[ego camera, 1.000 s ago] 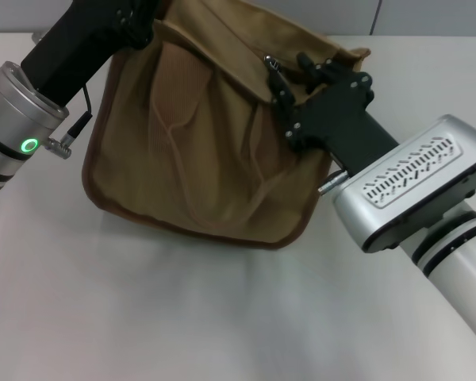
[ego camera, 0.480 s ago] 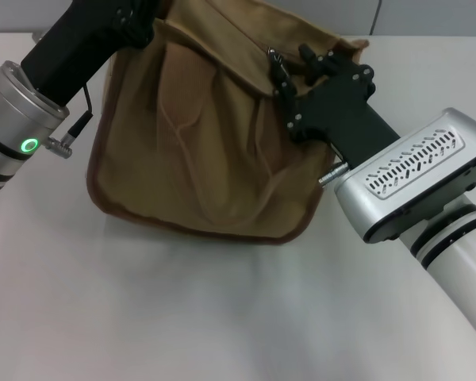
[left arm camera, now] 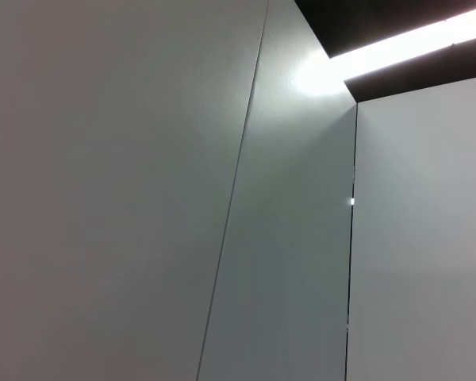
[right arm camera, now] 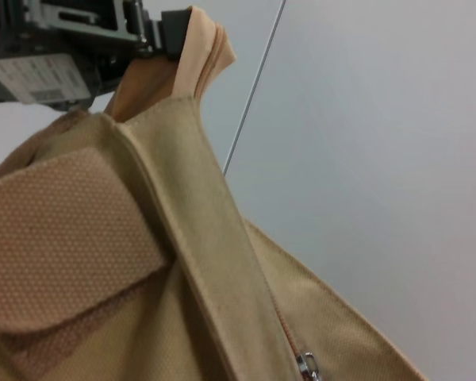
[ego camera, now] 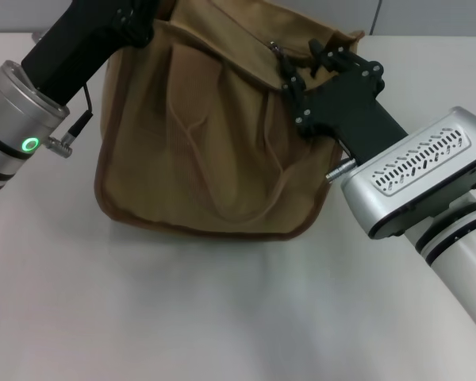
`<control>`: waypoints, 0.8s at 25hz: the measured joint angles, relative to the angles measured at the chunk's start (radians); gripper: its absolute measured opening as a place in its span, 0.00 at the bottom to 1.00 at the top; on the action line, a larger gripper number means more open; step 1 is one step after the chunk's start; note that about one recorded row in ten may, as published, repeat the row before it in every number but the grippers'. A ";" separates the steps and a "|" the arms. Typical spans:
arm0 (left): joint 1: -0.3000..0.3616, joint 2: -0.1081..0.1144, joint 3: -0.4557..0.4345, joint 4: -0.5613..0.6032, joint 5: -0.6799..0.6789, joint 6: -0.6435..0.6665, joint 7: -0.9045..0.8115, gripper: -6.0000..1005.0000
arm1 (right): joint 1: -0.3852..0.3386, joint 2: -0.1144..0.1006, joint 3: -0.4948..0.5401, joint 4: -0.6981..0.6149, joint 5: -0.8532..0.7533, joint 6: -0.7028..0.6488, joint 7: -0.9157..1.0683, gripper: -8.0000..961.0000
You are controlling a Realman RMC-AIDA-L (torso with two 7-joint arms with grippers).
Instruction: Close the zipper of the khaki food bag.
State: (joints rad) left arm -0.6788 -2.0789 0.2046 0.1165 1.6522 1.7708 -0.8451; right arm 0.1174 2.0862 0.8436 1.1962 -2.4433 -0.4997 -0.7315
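The khaki food bag (ego camera: 206, 143) stands on the white table, tilted, with its front pockets facing me. At the bag's top left corner my left gripper (ego camera: 139, 20) is shut on the fabric. The right wrist view shows that gripper (right arm camera: 163, 28) clamping the fabric end of the bag (right arm camera: 103, 262). My right gripper (ego camera: 297, 67) is at the bag's top right edge, part open at the zipper's small silver slider (ego camera: 276, 49). The slider (right arm camera: 305, 365) also shows low in the right wrist view, on the zip line under the top flap. The left wrist view shows none of these.
The white table (ego camera: 222, 317) stretches out in front of the bag. A handle loop (ego camera: 266, 198) hangs down the bag's front. Grey wall panels (left arm camera: 143, 198) and a ceiling light strip fill the left wrist view.
My right gripper has moved right and slightly farther back, and the silver slider has gone with it. The bag has shifted a little to the right. The left arm has stayed put.
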 joint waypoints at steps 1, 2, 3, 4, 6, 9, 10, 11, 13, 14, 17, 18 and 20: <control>-0.001 0.000 0.000 0.000 0.000 -0.001 0.000 0.03 | 0.002 0.000 0.000 -0.004 0.000 -0.002 0.000 0.37; -0.001 -0.001 0.000 0.000 0.000 -0.003 0.001 0.03 | 0.004 0.000 0.000 -0.009 0.000 -0.007 0.001 0.37; -0.002 -0.001 0.000 0.000 0.000 -0.004 0.001 0.03 | 0.007 0.000 -0.001 -0.013 0.000 -0.012 0.003 0.37; -0.002 -0.001 -0.001 0.000 0.000 -0.006 0.001 0.03 | 0.011 0.000 -0.002 -0.018 0.000 -0.016 0.005 0.37; -0.002 -0.001 -0.001 0.000 0.000 -0.008 0.001 0.03 | 0.025 0.000 -0.006 -0.030 0.000 -0.022 0.014 0.37; -0.002 -0.001 -0.001 -0.002 0.000 -0.010 0.001 0.03 | 0.048 0.000 -0.009 -0.046 0.001 -0.022 0.031 0.37; -0.002 -0.001 -0.001 -0.002 0.000 -0.010 0.001 0.03 | 0.052 0.000 -0.009 -0.049 0.001 -0.022 0.038 0.37; -0.002 -0.001 -0.001 -0.003 0.000 -0.010 0.001 0.03 | 0.056 0.001 -0.010 -0.050 0.001 -0.022 0.044 0.37; -0.002 -0.001 -0.001 -0.003 0.000 -0.011 0.002 0.03 | 0.057 0.001 -0.008 -0.051 0.001 -0.022 0.051 0.37; -0.002 -0.001 -0.001 -0.003 0.000 -0.011 0.001 0.03 | 0.058 0.001 -0.008 -0.051 0.001 -0.021 0.052 0.37; -0.002 -0.001 -0.001 -0.003 -0.001 -0.011 0.002 0.03 | 0.065 0.001 -0.009 -0.052 0.001 -0.016 0.052 0.35; -0.002 -0.001 -0.001 -0.003 0.000 -0.011 0.001 0.03 | 0.068 0.001 -0.010 -0.053 0.001 -0.015 0.052 0.34; -0.002 -0.001 -0.001 -0.003 0.000 -0.010 0.001 0.03 | 0.072 0.001 -0.011 -0.056 0.001 -0.014 0.052 0.32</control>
State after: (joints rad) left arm -0.6811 -2.0801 0.2040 0.1135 1.6517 1.7604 -0.8436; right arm 0.1895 2.0870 0.8330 1.1404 -2.4420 -0.5141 -0.6792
